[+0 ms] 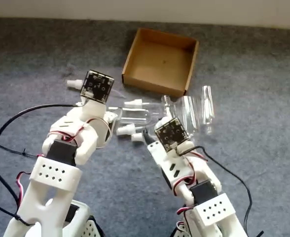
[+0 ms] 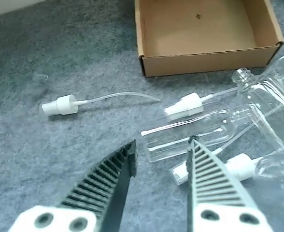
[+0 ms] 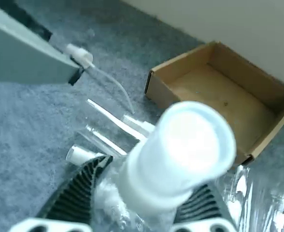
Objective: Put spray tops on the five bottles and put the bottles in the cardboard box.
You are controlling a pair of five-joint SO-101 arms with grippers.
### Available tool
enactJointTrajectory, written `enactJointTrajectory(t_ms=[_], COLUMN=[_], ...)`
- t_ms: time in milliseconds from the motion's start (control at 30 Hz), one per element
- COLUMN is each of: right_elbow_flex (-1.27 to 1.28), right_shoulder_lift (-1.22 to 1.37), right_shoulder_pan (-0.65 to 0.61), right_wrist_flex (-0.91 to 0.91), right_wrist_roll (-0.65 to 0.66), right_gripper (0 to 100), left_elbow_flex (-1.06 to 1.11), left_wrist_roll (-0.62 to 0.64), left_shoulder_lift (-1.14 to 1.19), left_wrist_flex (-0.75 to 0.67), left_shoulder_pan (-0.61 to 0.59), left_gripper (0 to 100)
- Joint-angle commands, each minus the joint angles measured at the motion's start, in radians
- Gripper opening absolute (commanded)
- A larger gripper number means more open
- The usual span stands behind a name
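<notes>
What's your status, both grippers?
Left gripper open by lying bottle. Right gripper shut on spray top. Cardboard box holds no bottles.

glossy clear bottles (image 2: 185,131); matt cardboard box (image 2: 209,61); rough carpet (image 2: 60,53)

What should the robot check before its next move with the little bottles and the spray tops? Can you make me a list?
1. The cardboard box is open and empty: ok.
2. The right gripper holds a spray top: ok.
3. The left gripper grips a bottle: not ok. It is open above a lying bottle.
4. The bottles stand upright: not ok. They lie on the carpet.
5. The held top is lined up with a bottle neck: cannot tell.
</notes>
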Motion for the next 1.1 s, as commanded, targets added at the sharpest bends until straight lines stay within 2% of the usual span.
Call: enactJointTrajectory(t_ms=[0, 133, 267, 400, 567, 700, 933, 1067], right_elbow_flex=[-0.147, -0.380, -0.624, -0.819, -1.104, -1.406, -2.054, -2.431], right_shoulder_lift=[0.012, 0.122, 0.348, 0.659, 1.052, 1.372, 1.939, 2.226], right_shoulder_pan=[0.053, 0.134, 0.197, 0.262, 0.338, 0.357, 0.390, 0.400], right_wrist_flex=[0.039, 0.128, 0.128, -0.019, -0.219, -0.226, -0.219, -0.090], right_wrist_roll=[-0.006, -0.003, -0.003, -0.003, -0.009, -0.009, -0.009, -0.011], right_gripper=[0.3, 0.3, 0.3, 0.3, 0.3, 0.3, 0.3, 0.3], left_elbow_flex=[0.001, 0.068, 0.084, 0.108, 0.189, 0.222, 0.252, 0.254], left_wrist_roll=[-0.005, -0.006, -0.006, -0.006, -0.006, -0.008, -0.008, -0.008], left_shoulder_lift=[-0.010, -0.010, -0.010, -0.010, -0.010, -0.010, -0.010, -0.010], left_wrist_flex=[0.003, 0.000, -0.002, 0.003, 0.000, 0.000, -0.003, -0.003], left_shoulder_pan=[-0.071, -0.091, -0.093, -0.094, -0.168, -0.228, -0.231, -0.229], left_gripper=[17, 17, 17, 17, 17, 17, 17, 17])
